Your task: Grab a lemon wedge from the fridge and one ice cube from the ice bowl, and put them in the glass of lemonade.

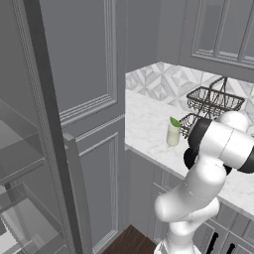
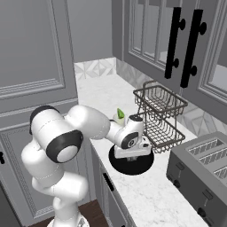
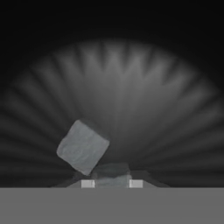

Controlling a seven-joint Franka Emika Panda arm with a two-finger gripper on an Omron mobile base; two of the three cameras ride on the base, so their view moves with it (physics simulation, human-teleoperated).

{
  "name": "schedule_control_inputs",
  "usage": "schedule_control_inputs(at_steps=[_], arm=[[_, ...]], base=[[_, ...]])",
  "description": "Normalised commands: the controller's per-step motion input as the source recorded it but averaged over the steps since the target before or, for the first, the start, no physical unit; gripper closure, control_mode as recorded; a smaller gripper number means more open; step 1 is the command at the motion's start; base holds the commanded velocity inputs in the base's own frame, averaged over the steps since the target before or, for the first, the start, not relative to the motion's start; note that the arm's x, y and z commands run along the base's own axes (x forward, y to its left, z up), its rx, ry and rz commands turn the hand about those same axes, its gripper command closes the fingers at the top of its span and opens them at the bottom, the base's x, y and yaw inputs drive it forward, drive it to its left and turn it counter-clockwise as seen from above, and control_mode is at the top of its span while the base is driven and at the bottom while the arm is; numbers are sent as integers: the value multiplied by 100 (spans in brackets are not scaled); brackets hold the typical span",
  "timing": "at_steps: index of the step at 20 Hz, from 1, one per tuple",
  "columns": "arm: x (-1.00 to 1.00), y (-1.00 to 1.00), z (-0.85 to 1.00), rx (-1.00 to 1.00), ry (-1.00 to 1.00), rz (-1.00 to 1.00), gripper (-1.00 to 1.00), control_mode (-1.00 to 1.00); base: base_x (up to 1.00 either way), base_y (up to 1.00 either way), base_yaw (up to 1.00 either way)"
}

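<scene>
We are working low inside the round dark ribbed ice bowl (image 2: 131, 165) that sits on the white marble counter (image 2: 106, 95), just in front of the two-level black wire basket (image 2: 160, 116). Our hand points straight down into the bowl.

In the hand view, our small two-finger gripper (image 3: 112, 183) sits at the bottom edge. Between its pale tips we see a small greyish lump, the pale grey see-through ice cube in the gripper (image 3: 111, 172). It looks like the fingers are pressed on it from both sides, but it is dim there, so we are not fully sure.

A second one, the bigger tilted pale grey ice cube (image 3: 82, 146), lies loose on the bowl floor. It is just up and to the left of our tips in that view, turned like a diamond.

The small clear glass of pale yellow lemonade with a green leaf (image 1: 173, 131) stands on the counter just beside the bowl, on the side toward the corner. We think the next move is to lift up and go that short way over to the glass.
</scene>
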Motion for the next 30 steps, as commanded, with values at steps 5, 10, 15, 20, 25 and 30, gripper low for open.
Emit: schedule_control_inputs(at_steps=[5,10,15,20,25,30], arm=[[-8,0,14,0,0,0,100,-100],[-37,11,94,0,-4,0,100,-100],[-2,60,95,0,-9,0,100,-100],[20,80,68,0,-11,0,100,-100],[42,64,52,0,-9,-4,100,-100],[58,41,65,-1,1,-16,100,-100]], base=[[0,0,0],[0,0,0],[0,0,0],[0,0,0],[0,0,0],[0,0,0]])
